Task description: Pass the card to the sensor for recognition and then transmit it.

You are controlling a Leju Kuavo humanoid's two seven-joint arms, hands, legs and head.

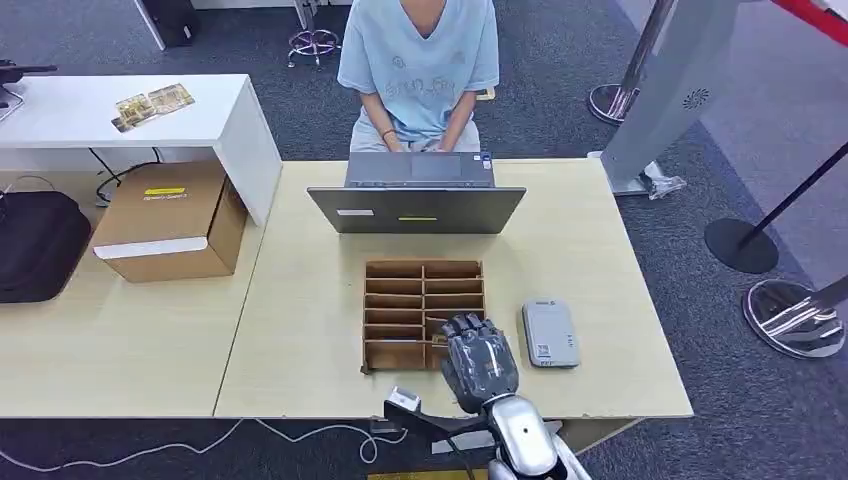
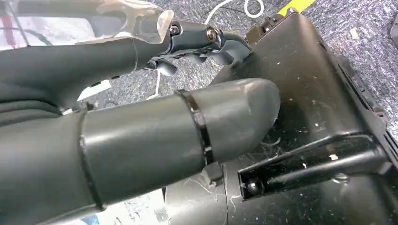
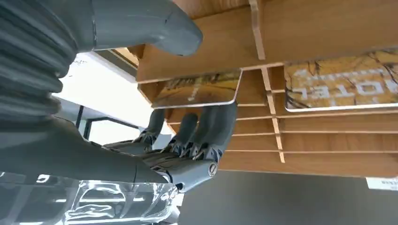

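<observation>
A wooden card rack point(image 1: 395, 268) with several slots stands mid-table. My right hand point(image 1: 480, 358) hovers over its front right corner. In the right wrist view a yellow-brown card point(image 3: 195, 89) sticks out of a slot of the rack point(image 3: 328, 28). My fingers point(image 3: 206, 126) lie along one side of it and the thumb point(image 3: 155, 23) stands apart on the other side, so the card is not gripped. A second card point(image 3: 338, 84) sits in the neighbouring slot. The grey-white sensor point(image 1: 549, 333) lies just right of the rack. My left hand point(image 2: 141, 140) hangs by my body and holds nothing.
A person point(image 1: 420, 70) sits behind an open laptop point(image 1: 417, 200) at the table's far edge. On the table to the left are a cardboard box point(image 1: 170, 220) and a black bag point(image 1: 35, 245). Loose cards point(image 1: 152, 105) lie on a white desk. Barrier posts point(image 1: 740, 245) stand on the right.
</observation>
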